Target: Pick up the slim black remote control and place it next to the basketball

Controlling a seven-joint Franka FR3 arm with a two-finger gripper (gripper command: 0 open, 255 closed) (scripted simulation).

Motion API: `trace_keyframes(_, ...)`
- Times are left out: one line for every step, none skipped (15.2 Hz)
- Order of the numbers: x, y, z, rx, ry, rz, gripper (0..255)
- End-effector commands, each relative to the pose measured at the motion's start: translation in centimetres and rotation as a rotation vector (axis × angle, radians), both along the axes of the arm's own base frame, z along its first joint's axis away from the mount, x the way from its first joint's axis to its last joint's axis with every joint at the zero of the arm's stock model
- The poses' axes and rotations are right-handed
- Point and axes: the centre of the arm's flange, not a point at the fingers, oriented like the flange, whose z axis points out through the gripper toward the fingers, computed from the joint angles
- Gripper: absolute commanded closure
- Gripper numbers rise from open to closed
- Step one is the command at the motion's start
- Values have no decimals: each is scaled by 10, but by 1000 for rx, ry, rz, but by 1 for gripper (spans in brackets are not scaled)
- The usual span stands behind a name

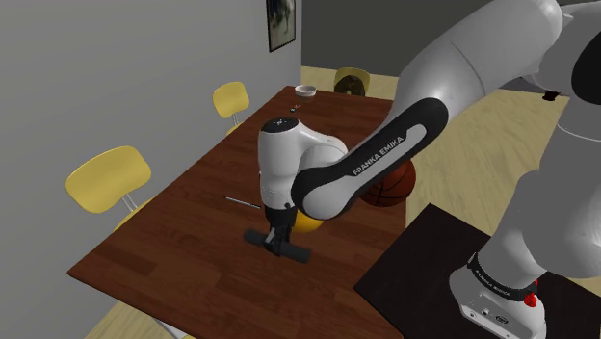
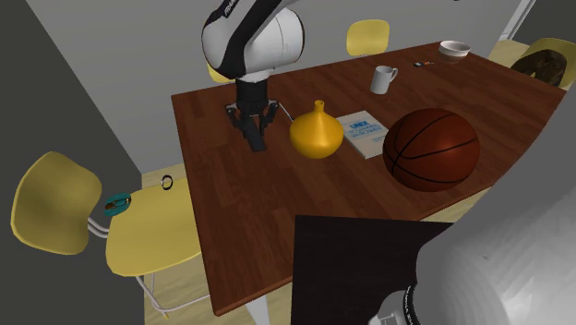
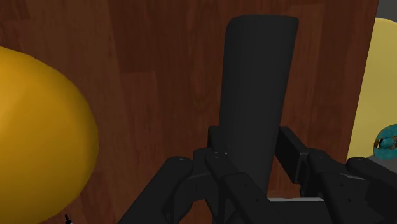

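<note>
Clasping the slim black remote [image 3: 254, 83] between its fingers, the gripper [image 3: 248, 162] points straight down over the dark wood table [image 2: 222, 222]. Remote lies level, low at the tabletop; whether it touches the wood cannot be told. Yellow vase [image 2: 318, 134] stands just beside it. Basketball [image 2: 431, 150] rests beyond the vase, well apart from the remote, with a white book [image 2: 362, 132] between vase and ball.

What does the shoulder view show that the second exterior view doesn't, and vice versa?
Shoulder view: a framed wall picture. Second exterior view: a white mug, a white-and-blue book, a teal object on a yellow chair. Both: the dark wooden table, orange-brown basketball, yellow vase, and black gripper clasping the slim black remote control.
</note>
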Motion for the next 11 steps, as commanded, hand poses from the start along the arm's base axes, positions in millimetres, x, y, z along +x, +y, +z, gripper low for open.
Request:
trace_keyframes(0, 0, 10, 0, 0, 0, 255)
trace_keyframes(0, 0, 16, 0, 0, 0, 255)
trace_keyframes(0, 0, 21, 0, 0, 0, 255)
trace_keyframes(0, 0, 26, 0, 0, 0, 255)
trace_keyframes(0, 0, 31, 0, 0, 0, 255)
trace_keyframes(0, 0, 37, 0, 0, 0, 255)
trace_keyframes(0, 0, 42, 0, 0, 0, 255)
trace_keyframes(0, 0, 47, 0, 0, 0, 255)
trace_keyframes(0, 0, 53, 0, 0, 0, 255)
trace_keyframes(0, 0, 58, 0, 0, 0, 255)
trace_keyframes(0, 0, 63, 0, 0, 0, 255)
